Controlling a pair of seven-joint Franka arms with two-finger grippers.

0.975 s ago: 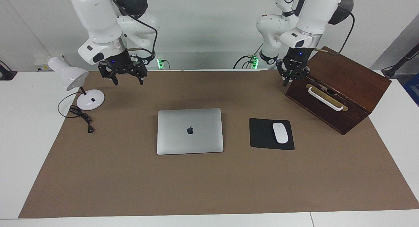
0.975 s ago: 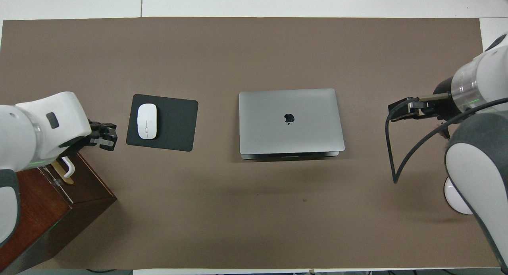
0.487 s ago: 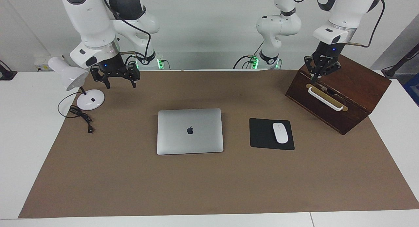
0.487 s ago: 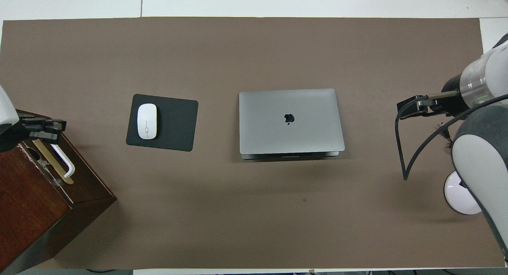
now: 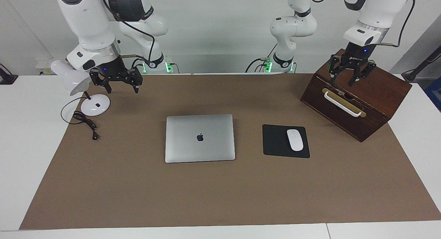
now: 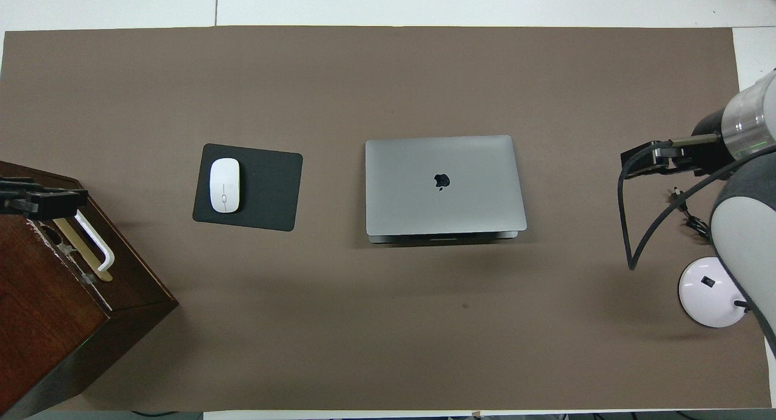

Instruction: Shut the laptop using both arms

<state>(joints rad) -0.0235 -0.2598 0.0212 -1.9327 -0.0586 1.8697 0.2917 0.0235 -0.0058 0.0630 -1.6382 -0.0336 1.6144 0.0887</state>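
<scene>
Fingers spread apart on both grippers, we see, and neither pair holds anything. Our left gripper hangs over the top of the dark wooden box at the left arm's end of the tabletop, its tips above the box's white handle. Our right gripper hovers over the brown mat at the right arm's end, just beside the head of the white desk lamp, whose round base and black cord rest on the tabletop.

We find the laptop lying flat near the middle of the mat, lid down with the dark apple logo facing up, well apart from both grippers. From overhead, a thin strip of its base shows along the edge nearest the robots. Beside it, toward the left arm's end, lies the black mouse pad with the white mouse on it, between the laptop and the box.
</scene>
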